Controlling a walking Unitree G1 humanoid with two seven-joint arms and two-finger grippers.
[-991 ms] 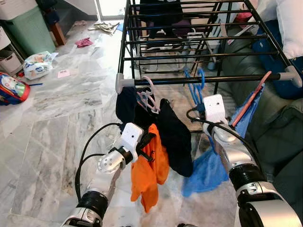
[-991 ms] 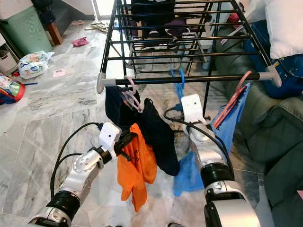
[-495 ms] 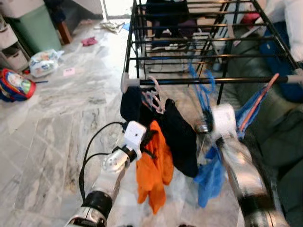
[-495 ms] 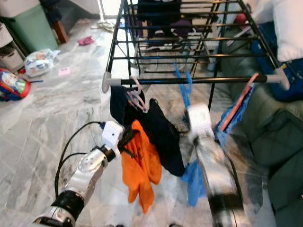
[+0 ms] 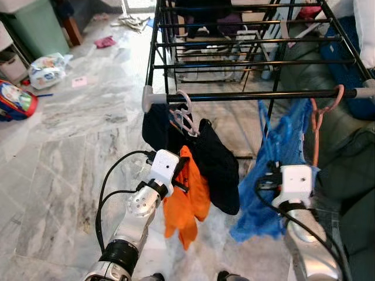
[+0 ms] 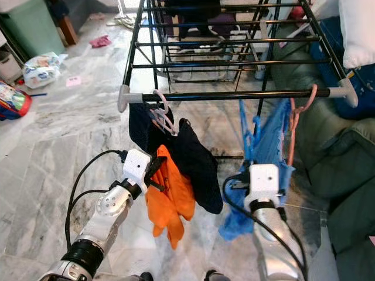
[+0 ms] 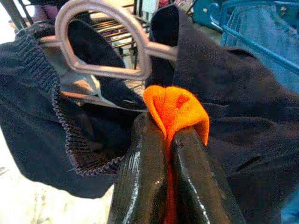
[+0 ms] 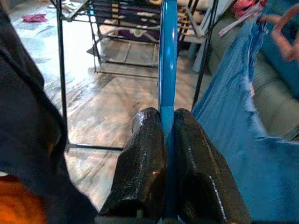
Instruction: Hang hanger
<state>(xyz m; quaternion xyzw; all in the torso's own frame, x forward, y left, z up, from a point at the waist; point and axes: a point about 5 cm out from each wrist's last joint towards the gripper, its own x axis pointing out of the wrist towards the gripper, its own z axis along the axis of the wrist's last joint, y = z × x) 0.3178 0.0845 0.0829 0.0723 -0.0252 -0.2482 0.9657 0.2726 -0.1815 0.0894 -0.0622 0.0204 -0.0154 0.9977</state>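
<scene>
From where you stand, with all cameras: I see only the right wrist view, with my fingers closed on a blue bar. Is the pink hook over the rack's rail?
Observer: Yes. The pink hanger hook is over the front rail, near its right end, and the blue garment hangs below.
Operator: Good. My right gripper holds the blue bar. What does the left arm hold?
Observer: The left gripper is shut on the orange cloth, just under the white hanger.
Operator: Is something between the orange cloth and the blue garment?
Observer: A black garment hangs between them.

Black drying rack point(image 5: 246, 95) rail: pale hanger point(image 5: 183, 115), pink hanger point(image 5: 324, 108) hooked on.
</scene>
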